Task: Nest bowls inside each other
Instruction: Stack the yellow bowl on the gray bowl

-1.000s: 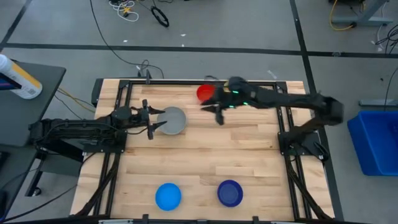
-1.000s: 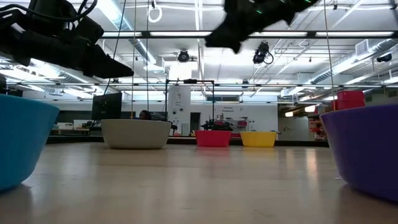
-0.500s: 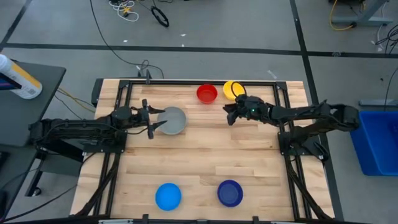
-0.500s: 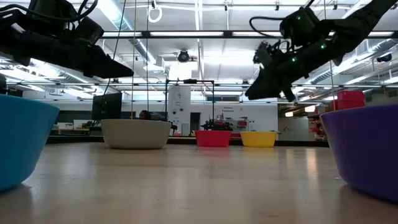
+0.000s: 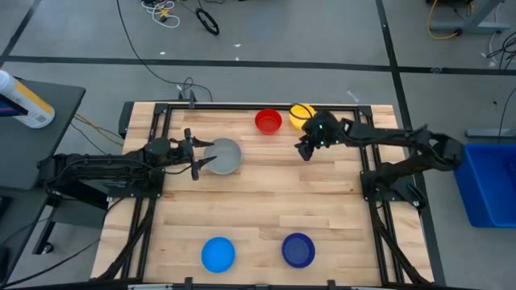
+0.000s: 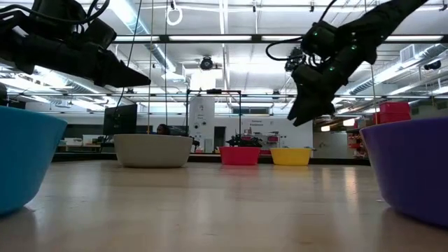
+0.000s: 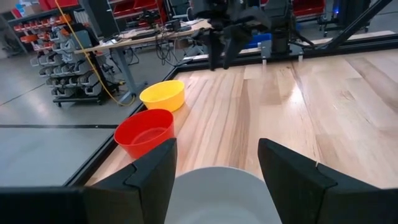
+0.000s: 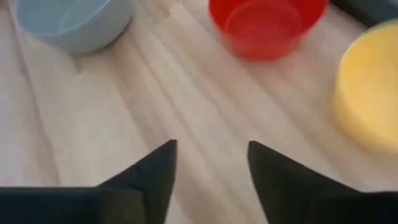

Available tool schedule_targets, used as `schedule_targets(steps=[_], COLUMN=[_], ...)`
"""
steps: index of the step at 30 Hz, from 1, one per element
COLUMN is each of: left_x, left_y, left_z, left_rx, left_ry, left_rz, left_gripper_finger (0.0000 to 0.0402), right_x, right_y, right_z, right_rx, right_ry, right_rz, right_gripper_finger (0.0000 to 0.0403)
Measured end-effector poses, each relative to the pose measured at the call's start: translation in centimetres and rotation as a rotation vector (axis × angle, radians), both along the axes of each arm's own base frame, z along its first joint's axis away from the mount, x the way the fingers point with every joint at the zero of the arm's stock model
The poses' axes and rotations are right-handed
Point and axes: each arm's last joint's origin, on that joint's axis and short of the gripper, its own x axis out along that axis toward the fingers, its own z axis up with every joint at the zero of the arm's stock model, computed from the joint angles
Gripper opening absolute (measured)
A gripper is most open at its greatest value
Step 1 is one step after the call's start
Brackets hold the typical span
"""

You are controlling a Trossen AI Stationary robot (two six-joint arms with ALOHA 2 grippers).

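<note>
Five bowls rest on their bases on the wooden table. The grey bowl (image 5: 226, 156) is left of centre, the red bowl (image 5: 268, 121) and yellow bowl (image 5: 301, 114) stand at the far edge, and the light blue bowl (image 5: 218, 254) and dark blue bowl (image 5: 298, 250) are at the near edge. My left gripper (image 5: 203, 155) hovers open above the grey bowl's left rim (image 7: 214, 186), clear of it in the low view (image 6: 136, 78). My right gripper (image 5: 305, 151) hangs open in the air, slanting down, just nearer than the yellow bowl (image 8: 370, 93), with nothing between its fingers (image 8: 211, 149).
A black metal frame (image 5: 367, 153) runs along the table's sides and far edge. Bare wood lies in the middle of the table (image 5: 266, 201) between the far bowls and the two near ones. A blue bin (image 5: 488, 181) stands off the table to the right.
My right gripper has swung from beside the red bowl toward the table's right edge and come down, tipping to point more steeply at the table. The yellow bowl, earlier covered by that arm in the high view, now shows. No bowl has moved.
</note>
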Motion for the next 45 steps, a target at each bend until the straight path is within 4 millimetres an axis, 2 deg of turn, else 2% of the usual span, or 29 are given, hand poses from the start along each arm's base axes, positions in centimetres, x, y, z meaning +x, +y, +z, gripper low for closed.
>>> schedule_targets(steps=[3,7,13,20,24,36,45], left_x=[0.0,0.0,0.0,0.0,0.0,0.0,0.0], left_y=[0.0,0.0,0.0,0.0,0.0,0.0,0.0], left_z=[0.0,0.0,0.0,0.0,0.0,0.0,0.0], left_rx=[0.001,0.001,0.001,0.011,0.011,0.009,0.004], left_ry=[-0.002,-0.002,-0.002,0.002,0.002,0.001,0.0], left_rz=[-0.003,-0.003,0.001,0.003,0.002,0.003,0.004], left_gripper_finger=[0.0232,0.0232,0.0232,0.0232,0.0232,0.0232,0.0232], right_x=[0.3,0.9,2.2,3.1,2.7,2.0,2.3], right_y=[-1.6,-3.9,-6.9,-9.1,-9.7,-10.4,-9.9], right_z=[0.5,0.9,-0.7,-2.8,-3.4,-3.4,-3.7], right_rx=[-0.029,-0.05,-0.023,-0.006,-0.003,-0.048,-0.052], right_ry=[0.03,0.092,0.213,0.285,0.311,0.361,0.365], right_rz=[-0.003,-0.004,0.02,0.038,0.035,0.001,-0.018], right_gripper_finger=[0.0247,0.0256,0.0223,0.019,0.0188,0.0181,0.013])
